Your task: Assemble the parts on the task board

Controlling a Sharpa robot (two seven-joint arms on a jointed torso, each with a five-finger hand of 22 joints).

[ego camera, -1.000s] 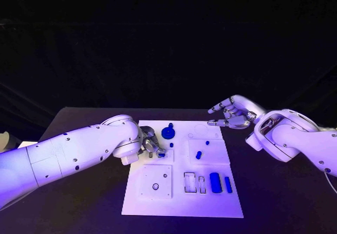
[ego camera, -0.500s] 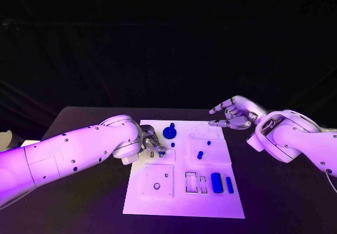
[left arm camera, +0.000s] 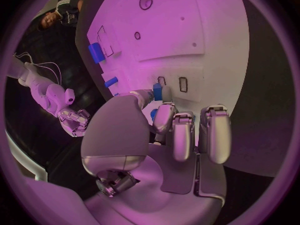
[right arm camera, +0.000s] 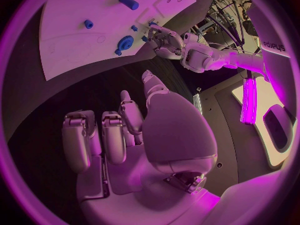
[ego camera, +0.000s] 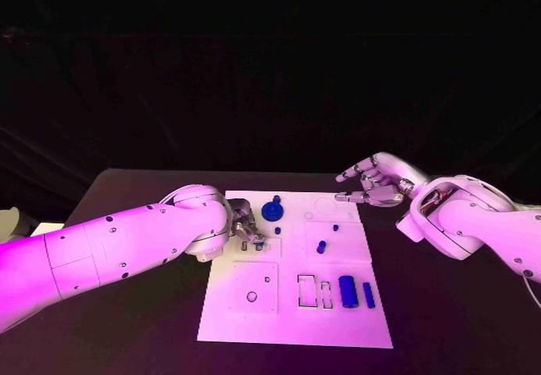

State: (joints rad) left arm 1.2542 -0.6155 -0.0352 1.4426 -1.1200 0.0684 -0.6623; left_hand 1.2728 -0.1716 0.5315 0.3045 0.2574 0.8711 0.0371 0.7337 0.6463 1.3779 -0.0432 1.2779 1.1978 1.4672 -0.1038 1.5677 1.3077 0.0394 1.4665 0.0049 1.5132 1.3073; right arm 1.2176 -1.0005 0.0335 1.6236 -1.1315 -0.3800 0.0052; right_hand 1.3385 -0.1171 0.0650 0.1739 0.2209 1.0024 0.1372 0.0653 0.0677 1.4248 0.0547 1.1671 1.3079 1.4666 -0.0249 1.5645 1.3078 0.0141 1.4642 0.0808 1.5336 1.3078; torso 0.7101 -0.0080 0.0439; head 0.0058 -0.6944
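The white task board (ego camera: 295, 320) lies in the middle of the black table. My left hand (ego camera: 241, 229) reaches over the board's left edge and pinches a small blue part (left arm camera: 157, 92) between thumb and a finger, just above two small slots (left arm camera: 183, 84). A blue gear (ego camera: 272, 211) stands just beyond that hand. Small blue pegs (ego camera: 320, 248) sit in the board's middle. A blue cylinder (ego camera: 347, 291) and a thin blue bar (ego camera: 367, 294) lie near the front right. My right hand (ego camera: 372, 183) hovers off the board's far right corner, fingers apart and holding nothing.
A raised square plate with a round hole (ego camera: 252, 296) sits on the board's near left, with empty rectangular slots (ego camera: 306, 290) beside the cylinder. The right wrist view shows the board (right arm camera: 81, 35), the gear (right arm camera: 124, 43) and my left hand (right arm camera: 164, 39).
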